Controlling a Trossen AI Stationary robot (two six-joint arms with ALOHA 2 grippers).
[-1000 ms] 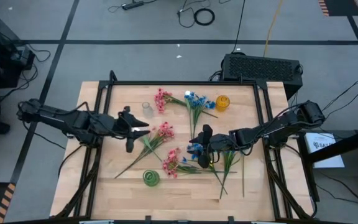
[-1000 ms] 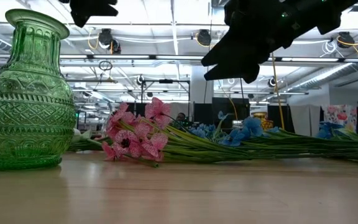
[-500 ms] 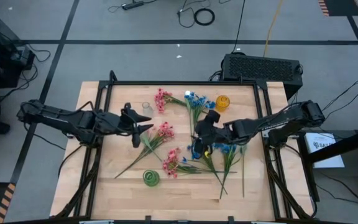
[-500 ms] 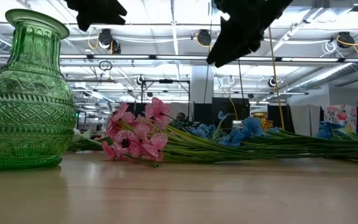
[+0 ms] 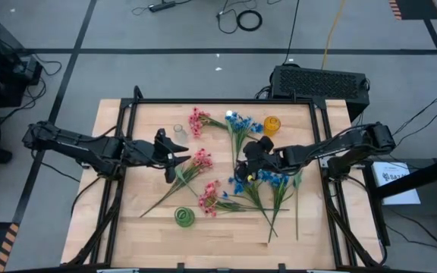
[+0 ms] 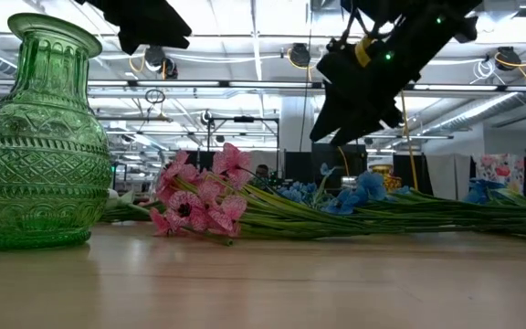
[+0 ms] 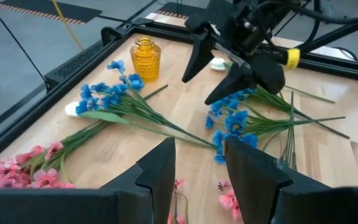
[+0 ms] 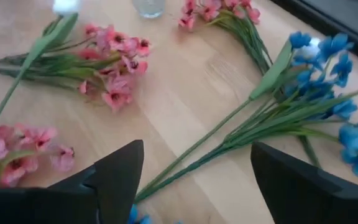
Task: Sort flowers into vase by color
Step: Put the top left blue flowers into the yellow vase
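Right gripper (image 5: pixel 243 161) hangs over blue flowers (image 5: pixel 268 180), fingers spread wide, empty. Left gripper (image 5: pixel 174 154) beside pink flowers (image 5: pixel 200 159) left of those, half-parted, empty.

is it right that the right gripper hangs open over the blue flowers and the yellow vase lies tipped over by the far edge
Not quite. The yellow vase stands upright, as the left wrist view shows. The rest holds: the right gripper hangs open over the blue flowers, and the vase is by the far edge.
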